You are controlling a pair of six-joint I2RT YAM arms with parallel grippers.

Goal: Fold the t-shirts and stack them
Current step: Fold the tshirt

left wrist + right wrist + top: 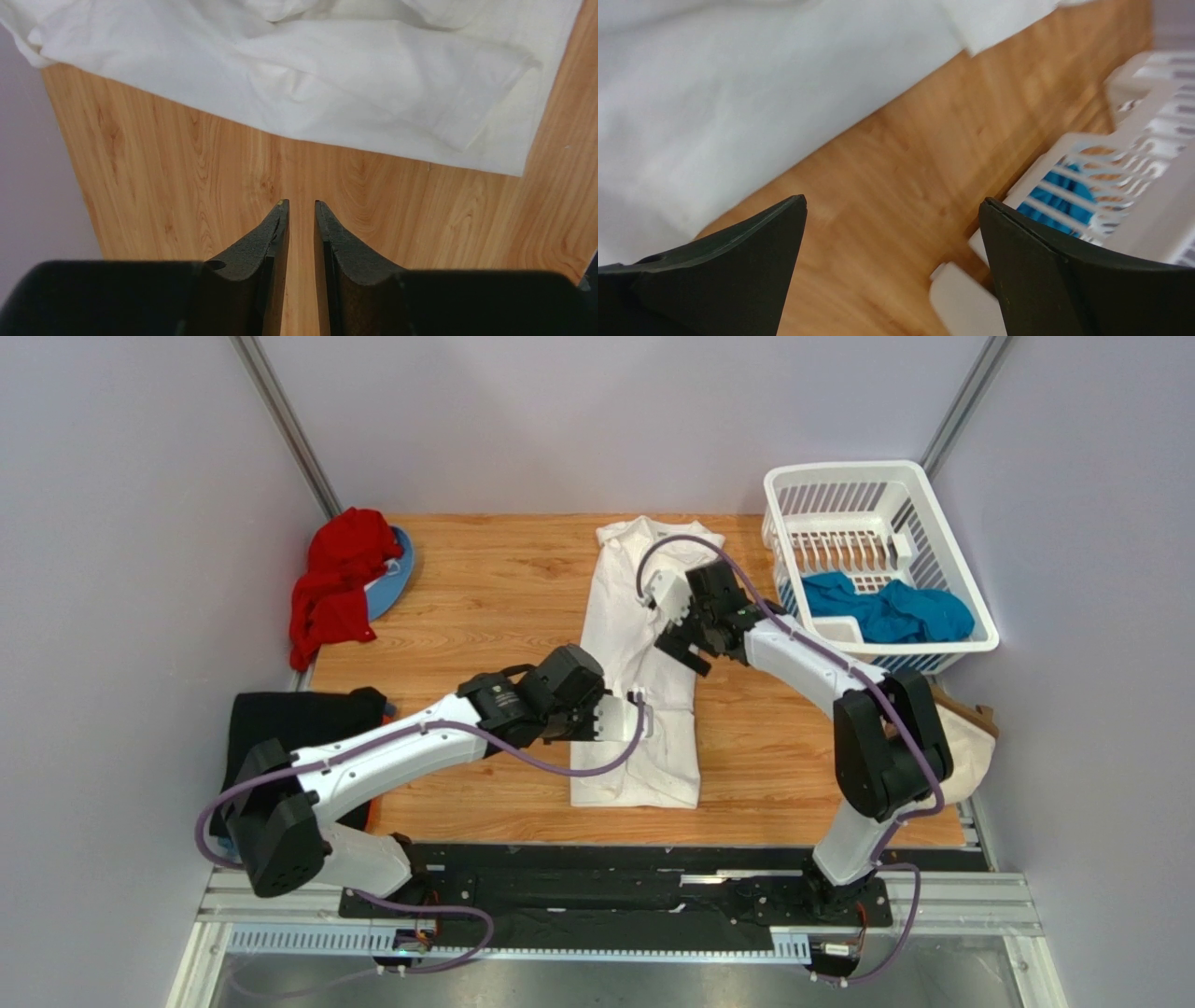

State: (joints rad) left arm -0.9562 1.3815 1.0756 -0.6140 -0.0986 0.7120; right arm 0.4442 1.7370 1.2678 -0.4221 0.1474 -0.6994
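A white t-shirt [638, 749] lies folded into a long strip in the middle of the wooden table [477, 609]; its red print is hidden. My left gripper [606, 707] hovers at the strip's left edge. In the left wrist view it [302, 204] is nearly shut and empty over bare wood, just short of the shirt [351, 70]. My right gripper [683, 633] is over the strip's right edge. In the right wrist view it [892, 203] is open and empty, with the shirt [738, 84] to its left. A teal shirt [898, 612] lies in the basket. A black shirt [302, 735] lies at the left edge, and a red-orange one [341, 581] at the far left.
A white plastic basket [842, 483] stands at the far right and shows in the right wrist view [1144, 140] with the teal shirt [1060, 199] behind its slats. A cream cloth bag [971, 742] lies at the right edge. A blue disc [397, 567] sits under the red-orange shirt.
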